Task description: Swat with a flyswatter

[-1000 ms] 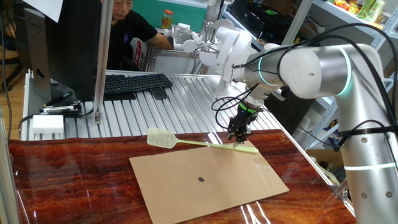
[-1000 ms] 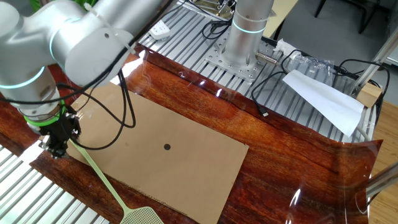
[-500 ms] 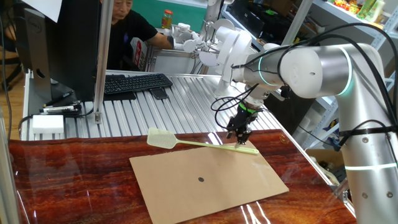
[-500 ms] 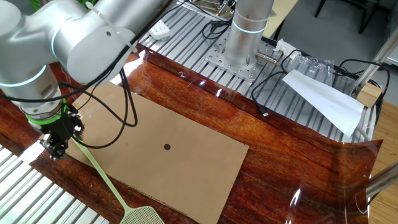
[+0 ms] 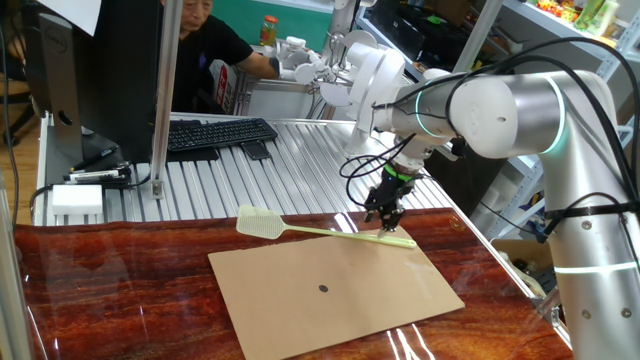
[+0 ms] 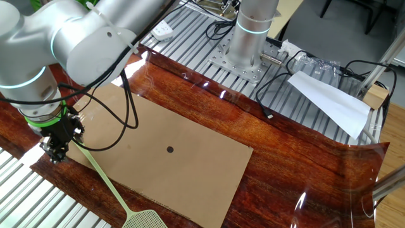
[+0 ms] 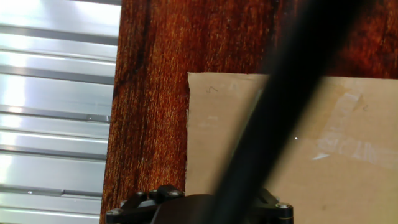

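The pale yellow-green flyswatter lies flat across the far edge of a brown cardboard sheet. Its mesh head points left, and the handle runs right. In the other fixed view the handle runs down to the head. My gripper points down, right at the handle near its free end, and also shows in the other fixed view. Its fingers are about half open, but I cannot tell whether they grip the handle. The hand view shows cardboard, wood, ribbed metal, parts of my gripper and a dark blurred bar; the flyswatter is not visible there.
A small black dot marks the cardboard's middle. The cardboard lies on a red wooden board. Behind it are a ribbed metal table, a keyboard and a seated person. Cables hang by the arm.
My gripper has shifted up very slightly at the handle. The flyswatter has not moved.
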Controlling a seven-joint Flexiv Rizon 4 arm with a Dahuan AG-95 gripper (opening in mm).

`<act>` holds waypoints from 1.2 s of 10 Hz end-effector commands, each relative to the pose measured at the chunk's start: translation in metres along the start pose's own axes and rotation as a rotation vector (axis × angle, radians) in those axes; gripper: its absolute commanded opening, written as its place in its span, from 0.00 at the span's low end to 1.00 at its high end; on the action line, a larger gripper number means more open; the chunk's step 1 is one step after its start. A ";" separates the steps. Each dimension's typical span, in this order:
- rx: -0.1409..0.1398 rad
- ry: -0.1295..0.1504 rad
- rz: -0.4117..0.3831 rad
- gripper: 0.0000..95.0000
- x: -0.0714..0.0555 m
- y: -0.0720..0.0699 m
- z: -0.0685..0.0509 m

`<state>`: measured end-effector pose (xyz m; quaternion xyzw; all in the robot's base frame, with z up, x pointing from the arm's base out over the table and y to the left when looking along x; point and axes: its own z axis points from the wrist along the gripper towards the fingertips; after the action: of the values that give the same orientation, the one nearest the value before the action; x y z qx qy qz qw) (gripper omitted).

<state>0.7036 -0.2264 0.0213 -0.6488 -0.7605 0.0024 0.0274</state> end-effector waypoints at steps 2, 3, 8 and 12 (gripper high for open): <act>-0.001 -0.011 -0.059 0.00 0.000 -0.001 0.000; -0.001 -0.004 -0.066 0.00 0.000 -0.001 0.000; 0.004 0.015 -0.094 0.00 0.000 -0.001 0.000; 0.002 0.015 -0.105 0.00 0.001 -0.001 -0.001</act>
<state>0.7038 -0.2266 0.0233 -0.6077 -0.7935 -0.0015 0.0328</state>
